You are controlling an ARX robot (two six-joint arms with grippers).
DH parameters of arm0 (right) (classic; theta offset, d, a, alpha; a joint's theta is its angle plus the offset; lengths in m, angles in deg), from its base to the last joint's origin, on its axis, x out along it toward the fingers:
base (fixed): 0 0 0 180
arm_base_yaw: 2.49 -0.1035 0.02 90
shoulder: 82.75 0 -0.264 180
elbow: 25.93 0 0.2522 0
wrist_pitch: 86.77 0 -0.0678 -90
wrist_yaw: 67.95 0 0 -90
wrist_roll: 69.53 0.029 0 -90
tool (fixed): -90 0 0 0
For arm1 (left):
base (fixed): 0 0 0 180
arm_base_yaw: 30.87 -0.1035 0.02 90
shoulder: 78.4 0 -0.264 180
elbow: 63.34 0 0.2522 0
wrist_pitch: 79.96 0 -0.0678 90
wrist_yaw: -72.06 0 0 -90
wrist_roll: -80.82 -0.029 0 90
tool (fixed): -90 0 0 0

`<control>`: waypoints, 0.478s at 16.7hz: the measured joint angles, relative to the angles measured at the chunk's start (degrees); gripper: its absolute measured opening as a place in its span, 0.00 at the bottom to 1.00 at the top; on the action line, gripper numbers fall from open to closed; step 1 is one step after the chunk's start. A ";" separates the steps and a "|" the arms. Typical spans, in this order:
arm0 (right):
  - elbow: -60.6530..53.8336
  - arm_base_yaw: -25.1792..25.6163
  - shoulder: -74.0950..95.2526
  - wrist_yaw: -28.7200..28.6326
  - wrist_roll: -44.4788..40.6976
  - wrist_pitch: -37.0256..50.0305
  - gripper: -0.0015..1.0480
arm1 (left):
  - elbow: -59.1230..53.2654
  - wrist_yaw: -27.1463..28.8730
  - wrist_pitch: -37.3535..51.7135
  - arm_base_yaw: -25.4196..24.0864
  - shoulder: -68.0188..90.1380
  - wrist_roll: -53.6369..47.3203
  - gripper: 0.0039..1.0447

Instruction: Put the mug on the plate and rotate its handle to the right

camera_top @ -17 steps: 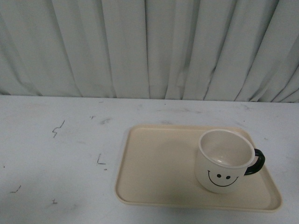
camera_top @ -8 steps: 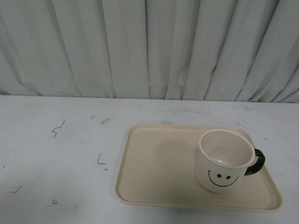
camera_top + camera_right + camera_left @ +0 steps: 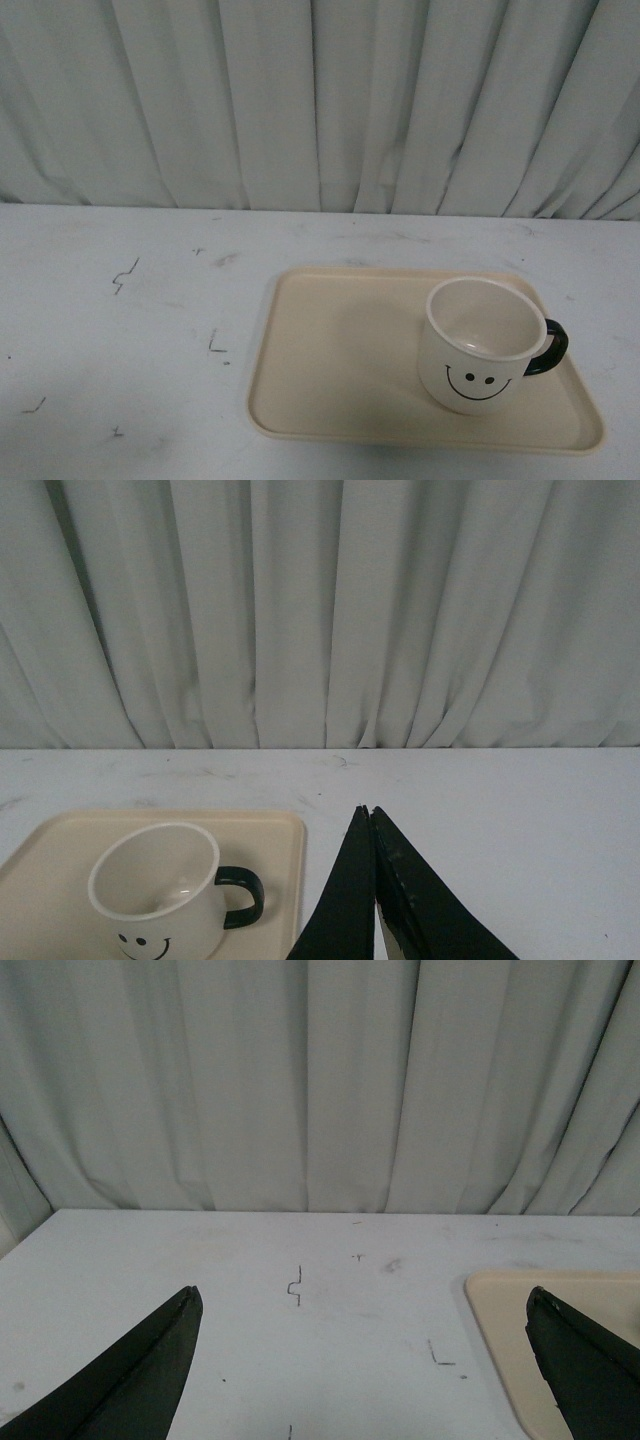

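The cream-white mug (image 3: 478, 345) with a black smiley face stands upright on the right part of the beige plate (image 3: 330, 350). Its black handle (image 3: 548, 348) points to the right. The mug (image 3: 160, 895), handle (image 3: 243, 892) and plate (image 3: 270, 845) also show in the right wrist view. My right gripper (image 3: 367, 811) is shut and empty, over the table beside the plate's right rim, apart from the mug. My left gripper (image 3: 362, 1295) is open and empty over the table left of the plate (image 3: 500, 1310). Neither arm shows in the front view.
A white table (image 3: 120, 330) with small dark marks (image 3: 125, 275) bears the plate. A pleated grey-white curtain (image 3: 320, 100) hangs along the table's far edge.
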State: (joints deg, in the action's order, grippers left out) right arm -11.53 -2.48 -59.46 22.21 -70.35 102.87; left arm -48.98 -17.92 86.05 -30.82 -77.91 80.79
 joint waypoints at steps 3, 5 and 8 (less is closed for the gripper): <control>0.00 0.00 -3.87 0.00 0.00 -3.93 0.02 | 0.00 0.00 0.00 0.00 0.00 -0.02 0.94; 0.00 0.00 -5.70 0.00 0.00 -5.75 0.02 | 0.00 0.00 0.00 0.00 0.00 -0.02 0.94; 0.00 0.00 -9.03 0.00 0.00 -9.05 0.02 | 0.00 0.00 0.02 0.00 0.00 0.00 0.94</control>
State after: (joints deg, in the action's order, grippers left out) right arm -11.53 -2.48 -68.49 22.21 -70.35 93.82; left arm -48.98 -17.92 86.07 -30.82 -77.91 80.79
